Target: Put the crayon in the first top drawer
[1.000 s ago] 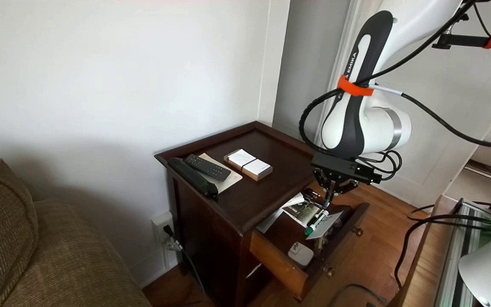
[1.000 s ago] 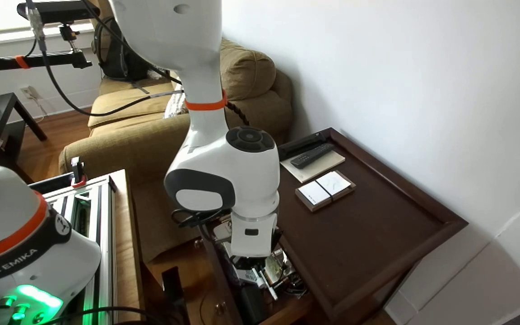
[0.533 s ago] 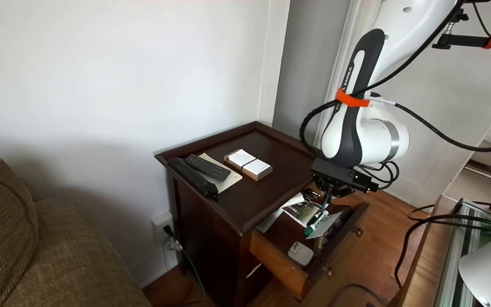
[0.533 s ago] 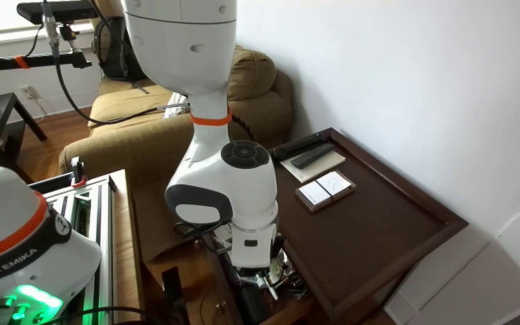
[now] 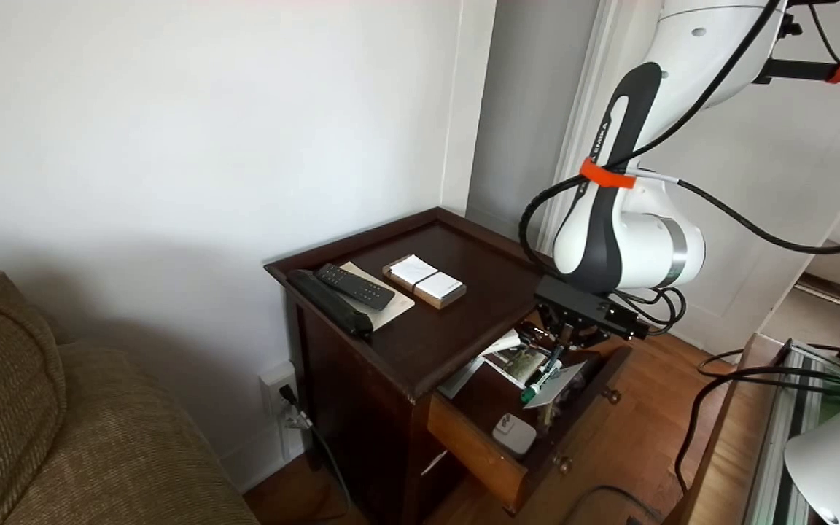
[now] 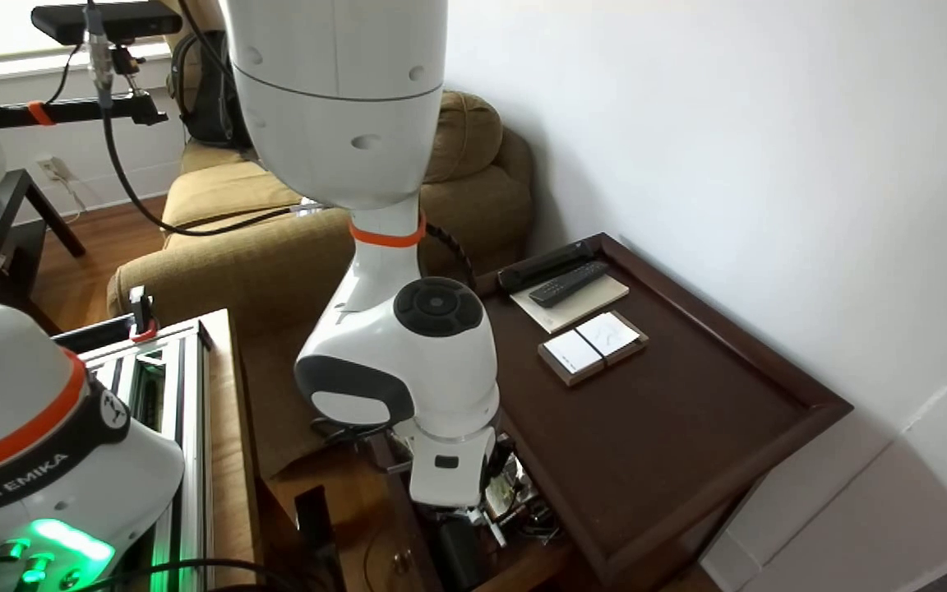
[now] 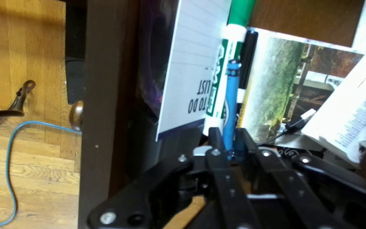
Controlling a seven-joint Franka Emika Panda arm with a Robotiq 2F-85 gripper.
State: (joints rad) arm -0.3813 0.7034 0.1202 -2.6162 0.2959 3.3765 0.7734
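At six o'clock in the wrist view, the pincer (image 7: 229, 137), narrowed, grips a blue crayon (image 7: 232, 92) pointing to twelve, over a green-capped marker (image 7: 222, 70) in the pulled-out top drawer (image 5: 475, 453); whether crayon and marker touch is unclear. In both exterior views the arm (image 5: 602, 219) sits lower than a second ago.

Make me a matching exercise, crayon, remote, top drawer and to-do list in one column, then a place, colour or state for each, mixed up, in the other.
1. crayon
2. remote
3. top drawer
4. to-do list

A. lying over a pale sheet
B. white, heading upside down in the wrist view
C. held in the gripper
D. pulled open

Pairs: 1-C, 2-A, 3-D, 4-B
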